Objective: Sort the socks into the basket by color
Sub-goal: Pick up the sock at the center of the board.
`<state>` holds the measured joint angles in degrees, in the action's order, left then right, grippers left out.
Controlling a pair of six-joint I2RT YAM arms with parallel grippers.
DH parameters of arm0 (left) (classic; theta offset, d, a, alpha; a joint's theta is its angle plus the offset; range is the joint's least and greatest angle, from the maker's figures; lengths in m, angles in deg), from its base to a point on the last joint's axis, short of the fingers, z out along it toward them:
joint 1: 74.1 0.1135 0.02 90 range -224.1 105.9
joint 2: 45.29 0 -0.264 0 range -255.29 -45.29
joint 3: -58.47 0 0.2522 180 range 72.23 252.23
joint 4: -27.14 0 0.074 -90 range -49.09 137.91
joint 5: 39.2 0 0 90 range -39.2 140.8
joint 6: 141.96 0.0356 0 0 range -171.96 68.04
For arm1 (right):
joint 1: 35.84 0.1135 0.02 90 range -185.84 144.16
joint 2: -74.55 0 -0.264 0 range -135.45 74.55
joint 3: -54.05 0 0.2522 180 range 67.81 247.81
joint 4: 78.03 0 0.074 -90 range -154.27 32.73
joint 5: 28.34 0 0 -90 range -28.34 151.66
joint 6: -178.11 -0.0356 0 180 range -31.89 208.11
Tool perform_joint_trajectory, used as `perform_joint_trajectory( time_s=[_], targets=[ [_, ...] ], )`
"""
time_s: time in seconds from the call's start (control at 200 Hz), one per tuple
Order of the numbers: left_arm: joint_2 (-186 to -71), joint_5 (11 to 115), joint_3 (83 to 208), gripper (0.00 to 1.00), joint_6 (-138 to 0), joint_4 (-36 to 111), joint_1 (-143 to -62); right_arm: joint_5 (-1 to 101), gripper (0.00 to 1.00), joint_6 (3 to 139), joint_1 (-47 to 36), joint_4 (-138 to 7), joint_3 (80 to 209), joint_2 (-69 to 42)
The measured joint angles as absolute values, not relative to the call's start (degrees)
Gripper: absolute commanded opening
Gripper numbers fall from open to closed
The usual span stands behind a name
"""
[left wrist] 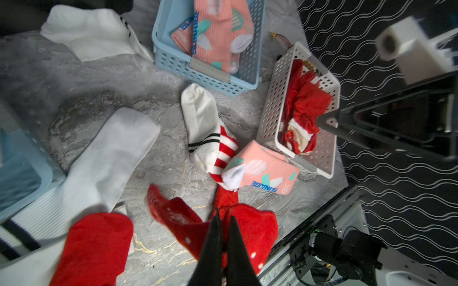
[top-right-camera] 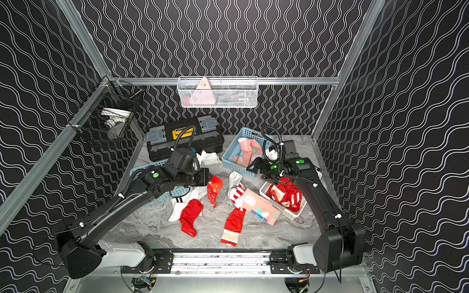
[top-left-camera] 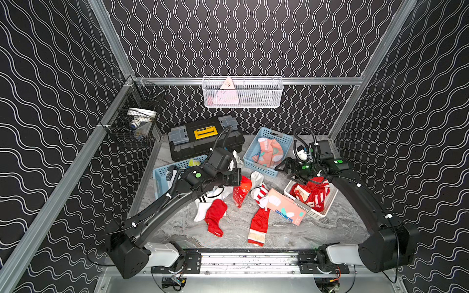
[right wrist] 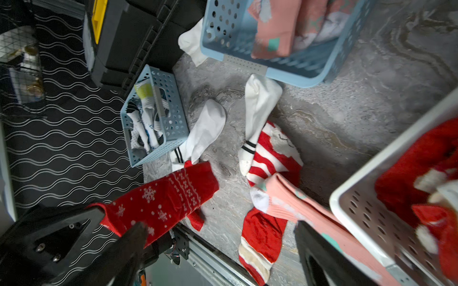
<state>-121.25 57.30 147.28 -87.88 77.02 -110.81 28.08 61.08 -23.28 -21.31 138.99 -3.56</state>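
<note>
Left jaws clamp the red snowflake sock [top-left-camera: 241, 191] (it dangles); right jaws gape wide, empty.

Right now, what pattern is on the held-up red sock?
Red fabric sock: white snowflakes, clearest in right wrist view.

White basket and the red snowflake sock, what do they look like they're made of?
White basket: likely moulded plastic, smooth and matte, with rigid walls and rows of round holes.
Snowflake sock: soft knitted fabric, it seems. It hangs limp and creased, and the white pattern looks knitted in.
</note>
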Motion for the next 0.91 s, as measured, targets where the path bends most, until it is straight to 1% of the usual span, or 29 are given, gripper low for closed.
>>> perform_joint_trajectory(
  time_s=[0.26, 0.51, 0.831, 0.906],
  targets=[
    [-123.13, 61.28, 151.54, 0.0, -88.82, 72.17, -110.78, 18.29, 0.94, 58.55, -22.06, -26.94, 137.78, -3.82],
    [-126.41, 64.8, 155.83, 0.0, -91.01, 66.47, -110.78, 10.9, 0.94, 55.51, -20.09, -33.52, 135.82, -4.08],
    [-128.45, 69.23, 156.66, 0.0, -94.94, 57.53, -110.81, 2.77, 0.97, 47.35, -17.77, -45.89, 131.36, -4.96],
    [-128.86, 70.26, 156.63, 0.0, -96.21, 55.39, -110.81, 1.9, 0.93, 46.39, -17.25, -47.75, 131.05, -5.77]
  ],
)
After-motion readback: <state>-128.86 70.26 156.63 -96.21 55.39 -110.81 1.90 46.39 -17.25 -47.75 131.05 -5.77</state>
